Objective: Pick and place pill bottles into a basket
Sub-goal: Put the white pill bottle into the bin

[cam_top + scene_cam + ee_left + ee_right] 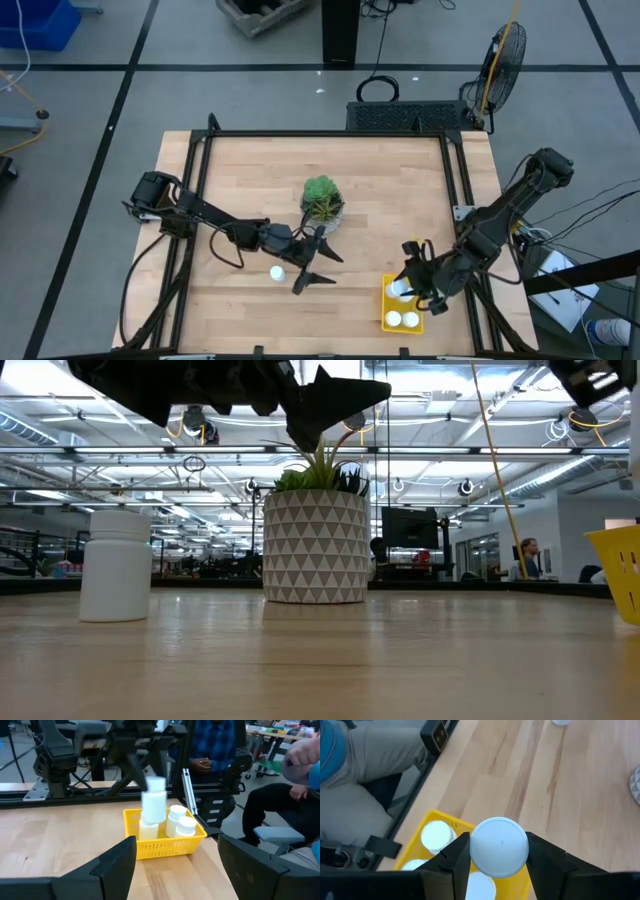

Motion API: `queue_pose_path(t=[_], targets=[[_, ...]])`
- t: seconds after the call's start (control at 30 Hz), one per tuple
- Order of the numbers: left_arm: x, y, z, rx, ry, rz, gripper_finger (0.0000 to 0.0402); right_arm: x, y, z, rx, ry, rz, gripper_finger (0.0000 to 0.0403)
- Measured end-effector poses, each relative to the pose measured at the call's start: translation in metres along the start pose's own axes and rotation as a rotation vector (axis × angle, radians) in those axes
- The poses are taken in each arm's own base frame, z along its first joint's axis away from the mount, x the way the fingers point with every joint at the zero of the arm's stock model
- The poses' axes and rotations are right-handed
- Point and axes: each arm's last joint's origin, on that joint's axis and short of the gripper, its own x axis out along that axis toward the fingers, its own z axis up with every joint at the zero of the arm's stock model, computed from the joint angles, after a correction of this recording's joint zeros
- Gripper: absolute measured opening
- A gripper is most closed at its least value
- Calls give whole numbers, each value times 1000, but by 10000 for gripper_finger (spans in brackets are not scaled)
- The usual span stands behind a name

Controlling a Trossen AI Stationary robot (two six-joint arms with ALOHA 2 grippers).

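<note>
- The basket [388, 306] sits near the table's [400, 190] front edge, right of centre.
- Two pill bottles [402, 319] stand in the basket's near end.
- The right gripper [412, 283] holds another bottle [499, 846] over the basket's far end.
- A lone bottle [277, 272] stands left of the basket, just beside the left gripper [322, 267].
- The potted plant [322, 203] stands behind that gripper, mid-table.

two dark jointed arms, black angular gripper fingers [115, 865]
</note>
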Motion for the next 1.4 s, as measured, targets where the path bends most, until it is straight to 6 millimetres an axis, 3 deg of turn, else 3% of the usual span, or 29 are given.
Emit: queue_pose_path(t=[0.6,1.4], targets=[[0,1,0,10,-4,51,283,20,-14,-29,11,29,-32,149],[0,1,0,8,-3,50,282,36,-23,-45,97,9,37,155]])
